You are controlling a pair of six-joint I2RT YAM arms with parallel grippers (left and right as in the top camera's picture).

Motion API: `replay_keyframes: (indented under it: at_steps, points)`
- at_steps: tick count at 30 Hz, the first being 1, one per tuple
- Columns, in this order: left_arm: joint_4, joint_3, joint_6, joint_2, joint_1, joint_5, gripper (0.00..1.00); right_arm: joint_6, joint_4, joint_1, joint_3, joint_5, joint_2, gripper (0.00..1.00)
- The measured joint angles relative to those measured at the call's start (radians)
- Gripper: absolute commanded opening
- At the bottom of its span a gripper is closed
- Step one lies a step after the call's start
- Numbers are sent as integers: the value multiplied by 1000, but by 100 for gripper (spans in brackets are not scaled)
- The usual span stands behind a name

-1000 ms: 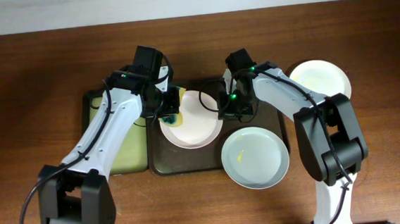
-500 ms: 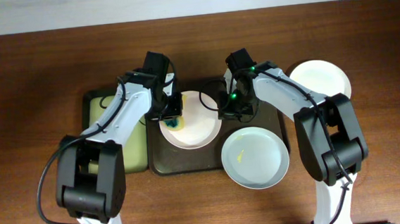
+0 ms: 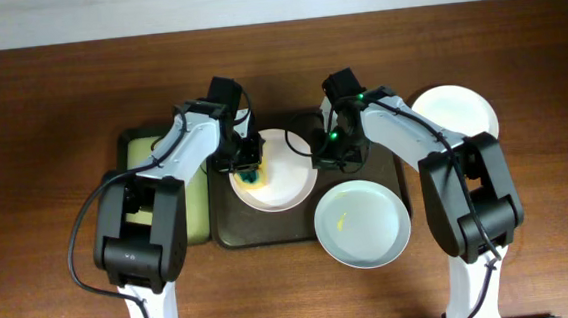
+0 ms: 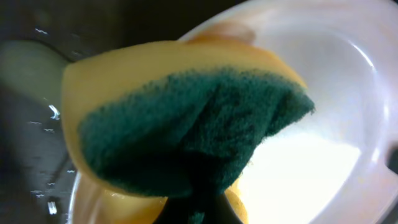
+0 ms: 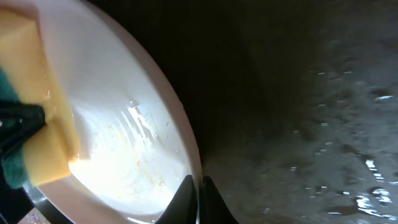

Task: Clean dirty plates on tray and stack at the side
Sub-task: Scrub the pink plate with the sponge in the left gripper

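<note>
1. The worktop (image 3: 39, 96) is brown wood. Bare stretches run behind the tray and far to its left. Its front strip is cut off at the picture's lower edge, where both arm bases stand.
2. The tray (image 3: 254, 229), dark with a low rim, lies mid-worktop. The two arms cover most of its rear rim, and a plate hides its front right corner.
3. The small tray (image 3: 192, 210), lined yellow-green, sits just beside the tray's left edge. The left arm crosses over it and hides much of it.
4. The pale plate (image 3: 362, 224) rests on the tray's front right corner and overhangs the rim there. A yellow smear shows near its middle.
5. The far plate (image 3: 456, 112), white, lies on the worktop to the right of the tray's rear corner. The right arm hides its near edge, so I cannot tell whether it touches the tray.
6. The centre plate (image 3: 288, 187), white, sits inside the tray, left of the tray's middle.
7. The sponge (image 4: 186, 124), yellow with a green scouring face, presses on the side of the centre plate nearest the tray's left rim. It covers part of the left wrist view, and the fingertips show at the bottom edge there.
8. The left end effector (image 3: 248, 165) is closed on the sponge.
9. The right end effector (image 5: 197, 193) pinches the centre plate's rim on the side toward the tray's middle, above the wet tray floor.
</note>
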Motion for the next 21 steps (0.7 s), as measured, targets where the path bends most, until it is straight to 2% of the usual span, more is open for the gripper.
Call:
replay_keyframes:
  at_steps: [5,16,18,21]
  points:
    - [-37,2,22,21,10,157,0,-4,-6,-13,0,23,-2,4]
    - [15,-5,21,31,-26,212,0,-8,-6,-13,0,27,-2,4]
    - [50,-10,37,35,-52,264,0,-8,-6,-13,0,27,-2,4]
    - [71,-14,93,60,-58,419,0,-8,-6,-13,0,27,-2,4]
